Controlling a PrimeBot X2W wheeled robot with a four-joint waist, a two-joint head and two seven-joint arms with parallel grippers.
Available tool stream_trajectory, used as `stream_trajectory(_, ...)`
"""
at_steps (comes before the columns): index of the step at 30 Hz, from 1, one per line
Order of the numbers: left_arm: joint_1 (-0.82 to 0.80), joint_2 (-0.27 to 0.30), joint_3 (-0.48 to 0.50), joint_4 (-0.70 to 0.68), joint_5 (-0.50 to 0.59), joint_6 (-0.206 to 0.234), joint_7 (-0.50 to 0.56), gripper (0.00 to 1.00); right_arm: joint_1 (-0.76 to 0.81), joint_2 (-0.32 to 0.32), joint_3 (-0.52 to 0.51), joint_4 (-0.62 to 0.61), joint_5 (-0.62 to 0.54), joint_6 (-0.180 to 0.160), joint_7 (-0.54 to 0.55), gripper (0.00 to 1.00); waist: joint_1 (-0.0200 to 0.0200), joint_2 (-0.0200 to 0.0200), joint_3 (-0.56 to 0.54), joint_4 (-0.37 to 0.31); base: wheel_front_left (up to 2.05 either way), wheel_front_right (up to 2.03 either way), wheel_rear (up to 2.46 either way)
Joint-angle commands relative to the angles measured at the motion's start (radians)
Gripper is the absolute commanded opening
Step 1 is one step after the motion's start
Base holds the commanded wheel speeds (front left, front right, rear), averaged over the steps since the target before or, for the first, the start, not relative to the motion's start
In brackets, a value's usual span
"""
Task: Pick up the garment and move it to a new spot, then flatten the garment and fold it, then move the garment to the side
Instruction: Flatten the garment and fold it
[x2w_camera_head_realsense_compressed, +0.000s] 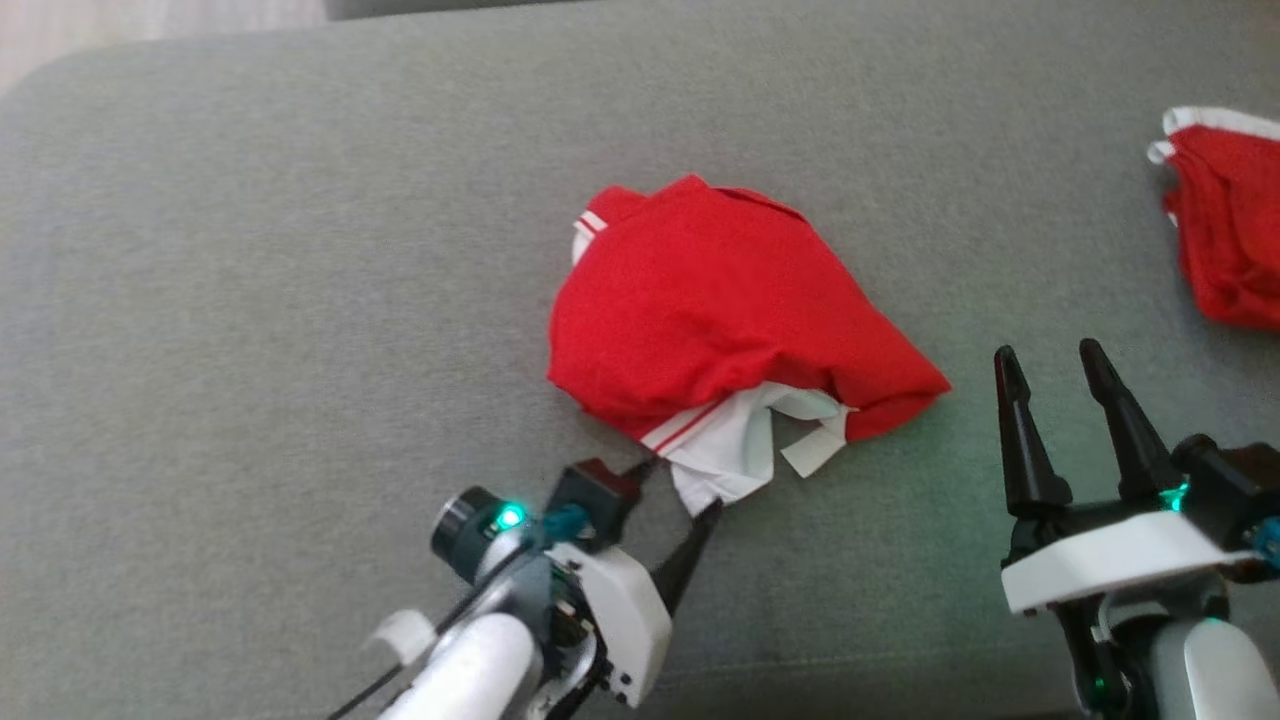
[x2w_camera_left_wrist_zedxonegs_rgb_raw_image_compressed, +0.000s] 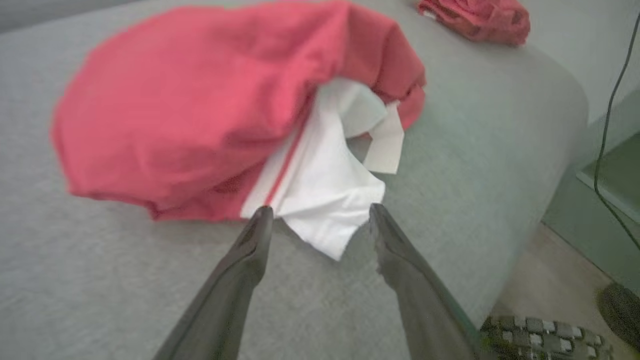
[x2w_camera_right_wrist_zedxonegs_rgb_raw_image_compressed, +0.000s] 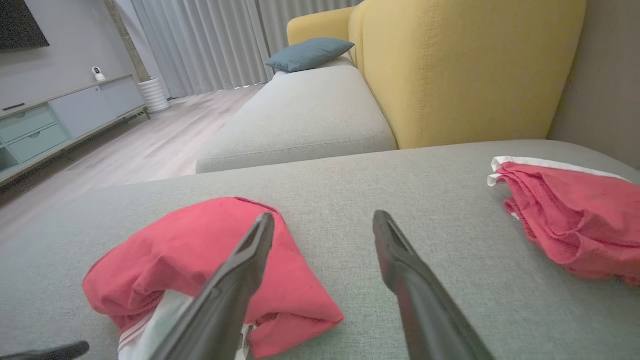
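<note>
red garment with white panel, thin red stripes; second garment red, white trim; grey cushion; my fingers black; yellow sofa back; teal pillow.

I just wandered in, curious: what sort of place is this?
Probably a home living room: a yellow upholstered sofa back, a teal fabric cushion, and a low pale drawer cabinet by long grey curtains.
</note>
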Motion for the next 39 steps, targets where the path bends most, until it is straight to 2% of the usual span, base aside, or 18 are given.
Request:
stream_trajectory(1,-0.049,-0.007,0.015,-0.012,-0.006,-0.006,0.010,1.00,-0.042,-0.005,0.025,-0.030,0.008,0.007,-0.010,1.00,0.0000,-0.0001,0.018,-0.019,0.00,0.00,0.00)
stream_trajectory(5,-0.074,-0.019,-0.020,0.050,-0.010,-0.012,0.025,1.00,-0.056,-0.005,0.027,-0.021,0.014,0.007,-0.020,1.00,0.0000,-0.0001,0.038,-0.044,0.00,0.00,0.00)
stream_trajectory(10,-0.113,-0.025,-0.024,0.122,0.013,0.034,-0.006,1.00,-0.068,-0.005,0.026,-0.010,0.021,0.007,-0.033,1.00,0.0000,-0.0001,0.051,-0.063,0.00,0.00,0.00)
stream_trajectory(11,-0.121,-0.026,-0.024,0.133,0.019,0.044,-0.017,0.79,-0.069,-0.005,0.026,-0.008,0.021,0.007,-0.035,1.00,0.0000,-0.0001,0.053,-0.065,0.00,0.00,0.00)
stream_trajectory(12,-0.129,-0.026,-0.026,0.142,0.026,0.051,-0.028,0.21,-0.070,-0.005,0.025,-0.006,0.022,0.007,-0.037,1.00,0.0000,-0.0001,0.055,-0.066,0.00,0.00,0.00)
stream_trajectory(13,-0.137,-0.027,-0.027,0.149,0.034,0.058,-0.043,0.00,-0.071,-0.005,0.025,-0.005,0.023,0.007,-0.038,1.00,0.0000,-0.0001,0.056,-0.067,0.00,0.00,0.00)
stream_trajectory(17,-0.156,-0.028,-0.016,0.135,0.032,0.074,-0.106,0.00,-0.073,-0.005,0.019,-0.001,0.025,0.007,-0.042,1.00,0.0000,-0.0001,0.056,-0.062,0.00,0.00,0.00)
stream_trajectory(23,-0.168,-0.007,0.026,0.036,0.022,0.100,-0.163,0.00,-0.071,-0.005,0.011,0.006,0.034,0.007,-0.043,1.00,0.0000,-0.0001,0.048,-0.040,0.00,0.00,0.00)
stream_trajectory(29,-0.146,0.059,0.097,-0.129,0.008,0.147,-0.165,0.00,-0.068,-0.005,0.013,0.016,0.044,0.007,-0.046,1.00,0.0000,-0.0001,0.034,-0.012,0.00,0.00,0.00)
stream_trajectory(39,-0.013,0.182,0.262,-0.328,-0.039,0.272,-0.102,0.00,-0.068,-0.005,0.006,0.020,0.048,0.007,-0.044,1.00,0.0000,-0.0001,0.034,0.030,0.00,0.00,0.00)
